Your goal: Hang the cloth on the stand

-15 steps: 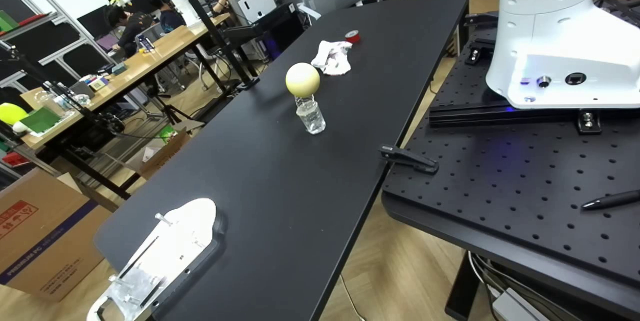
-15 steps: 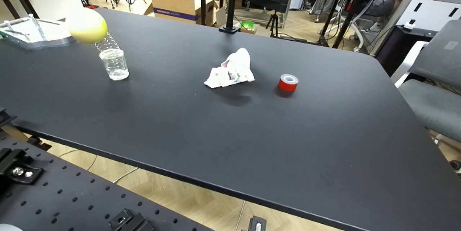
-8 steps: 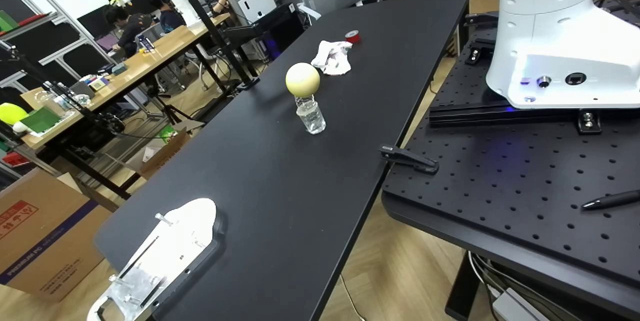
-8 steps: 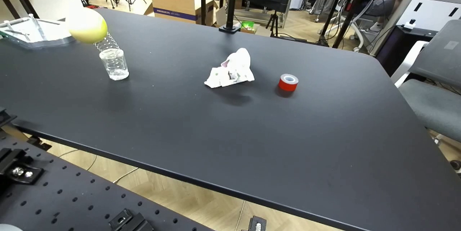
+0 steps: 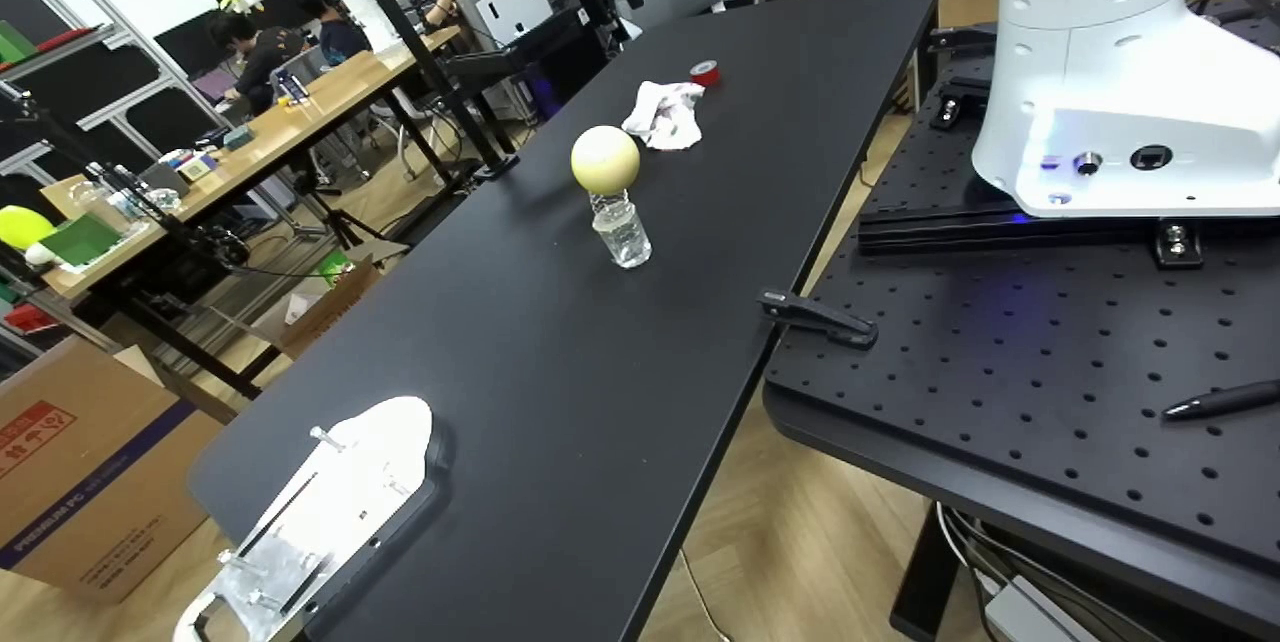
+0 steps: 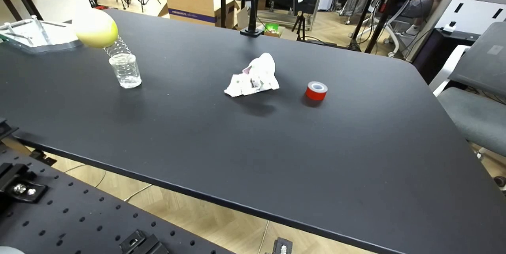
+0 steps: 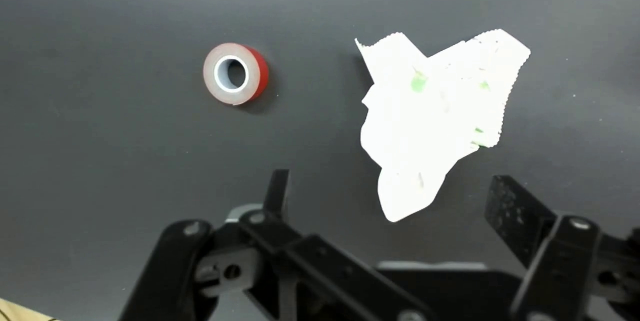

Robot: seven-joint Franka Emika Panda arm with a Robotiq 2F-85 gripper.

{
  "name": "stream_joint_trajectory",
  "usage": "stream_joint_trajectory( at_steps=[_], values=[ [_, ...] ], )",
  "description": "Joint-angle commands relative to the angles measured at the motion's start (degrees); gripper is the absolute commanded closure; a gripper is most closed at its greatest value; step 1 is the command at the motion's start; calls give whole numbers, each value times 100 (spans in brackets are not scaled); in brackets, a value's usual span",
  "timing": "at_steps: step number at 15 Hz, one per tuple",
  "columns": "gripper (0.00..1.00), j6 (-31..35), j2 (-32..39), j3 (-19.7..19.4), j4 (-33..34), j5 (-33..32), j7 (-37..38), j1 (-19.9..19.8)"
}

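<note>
We see the cloth [image 7: 420, 121] lying crumpled on the bench [image 6: 276, 159], nearer the long edge opposite the robot's base [image 5: 1110, 112] than the edge facing it. It is white with a few green marks, and in an exterior view one part of it rises in a peak. Near it, on the side toward the rounded corner by the grey chair [image 6: 480, 68], we find a roll of red tape [image 6: 316, 92], apart from the cloth, its hole facing up.

Our claw [image 7: 391, 185] is released: in the wrist view its two fingers [image 7: 515, 213] are well apart, and in both exterior views it hangs above the bench, clear of the cloth. From the wrist, the cloth's tapering end shows in the gap between them, while the tape shows off to one side.

At the bench's other end, close to its corner, we have the white pegged stand [image 5: 370, 447], lying flat with its clear pegs [image 5: 326, 438] pointing up; the cloth is well apart from it. Between stand and cloth, a clear cup [image 5: 622, 237] rests on the bench, with a yellow ball [image 5: 605, 159] above its mouth on a clear, patterned neck [image 6: 117, 47].

On the bench edge facing the robot's base we see a black clip [image 5: 818, 318], reaching across to the perforated plate [image 5: 980, 362], where a black pen [image 5: 1225, 400] lies. At the opposite long edge stands a black post [image 6: 253, 14].
</note>
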Motion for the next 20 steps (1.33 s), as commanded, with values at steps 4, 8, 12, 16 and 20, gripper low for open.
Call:
stream_joint_trajectory(
  at_steps=[4,8,12,16,20],
  values=[
    [0,70,485,25,162,-44,-116,-36],
    [0,122,736,36,313,-85,-9,21],
    [0,99,1020,46,469,-40,-34,2],
    [0,33,1306,97,646,-6,-145,-23],
    [0,16,1513,152,733,10,-204,-44]
  ],
)
